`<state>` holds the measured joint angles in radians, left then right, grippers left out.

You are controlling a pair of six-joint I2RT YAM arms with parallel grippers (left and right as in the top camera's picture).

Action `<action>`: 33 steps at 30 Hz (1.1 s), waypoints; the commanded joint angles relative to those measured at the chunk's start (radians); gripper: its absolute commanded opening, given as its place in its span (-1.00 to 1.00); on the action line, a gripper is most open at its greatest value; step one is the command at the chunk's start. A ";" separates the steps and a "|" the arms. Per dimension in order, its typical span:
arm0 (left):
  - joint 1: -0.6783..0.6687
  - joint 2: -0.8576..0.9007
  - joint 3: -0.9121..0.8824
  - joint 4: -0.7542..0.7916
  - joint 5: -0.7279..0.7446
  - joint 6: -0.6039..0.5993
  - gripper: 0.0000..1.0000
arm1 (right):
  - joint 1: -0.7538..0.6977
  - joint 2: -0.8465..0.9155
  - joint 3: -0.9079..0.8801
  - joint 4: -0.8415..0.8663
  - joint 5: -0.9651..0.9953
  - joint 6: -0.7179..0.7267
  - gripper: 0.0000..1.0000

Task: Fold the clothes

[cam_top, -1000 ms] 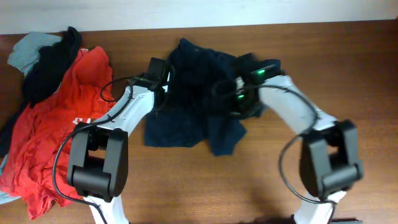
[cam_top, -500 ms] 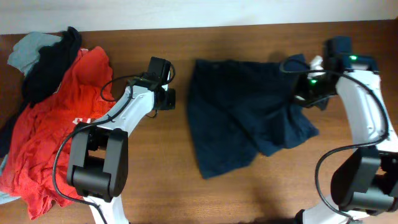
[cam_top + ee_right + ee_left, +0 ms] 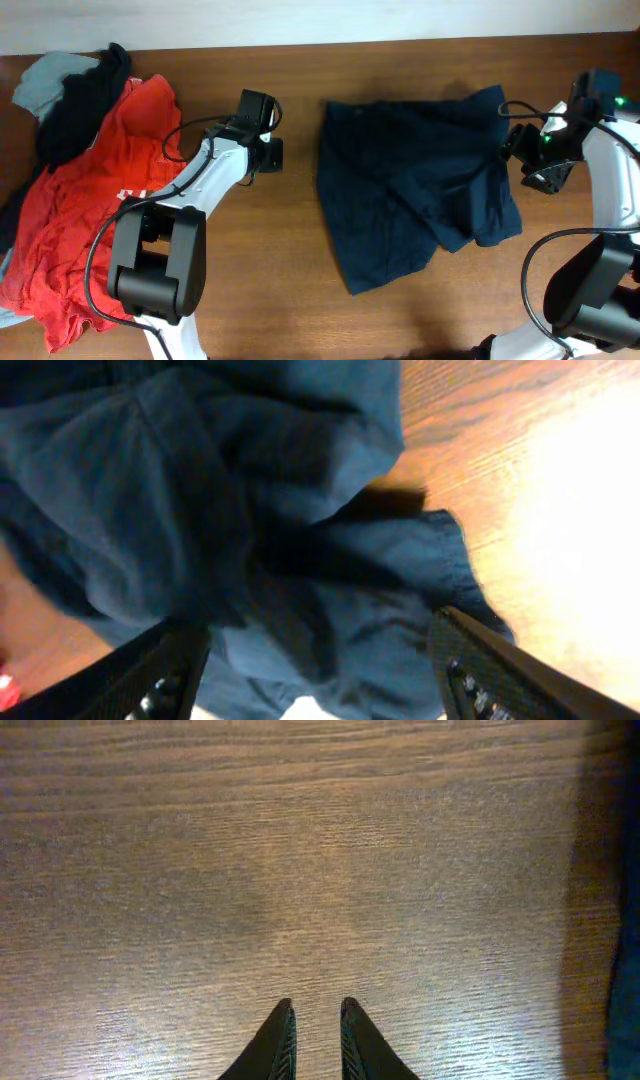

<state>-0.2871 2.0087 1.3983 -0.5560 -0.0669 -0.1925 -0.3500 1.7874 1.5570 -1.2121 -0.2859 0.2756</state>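
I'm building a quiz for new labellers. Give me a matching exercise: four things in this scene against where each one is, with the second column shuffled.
1. navy garment
2. red shirt
3. left gripper
4. right gripper

A. heaped at far left
B. over bare table
C. spread out mid-scene
D. open, above the garment's edge

Pairs: 1-C, 2-A, 3-B, 4-D
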 commanded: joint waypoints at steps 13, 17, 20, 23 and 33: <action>0.002 0.007 0.050 0.003 0.057 -0.002 -0.67 | 0.089 0.001 0.282 0.180 0.024 -0.160 0.79; 0.002 0.007 0.050 0.011 0.069 -0.002 -0.66 | 0.146 0.059 0.282 0.152 0.033 -0.170 0.79; 0.002 0.007 0.050 0.031 0.103 -0.001 -0.64 | 0.219 0.090 0.282 0.126 0.051 -0.217 0.78; 0.002 0.007 0.050 0.072 0.204 -0.001 -0.43 | 0.293 0.105 0.282 0.114 0.130 -0.216 0.78; -0.018 0.069 0.050 0.209 0.455 0.058 0.31 | 0.302 0.107 0.282 0.086 0.077 -0.140 0.77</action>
<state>-0.3019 2.0258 1.4376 -0.3489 0.3138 -0.1562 -0.0372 1.8996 1.8336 -1.1152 -0.2031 0.1165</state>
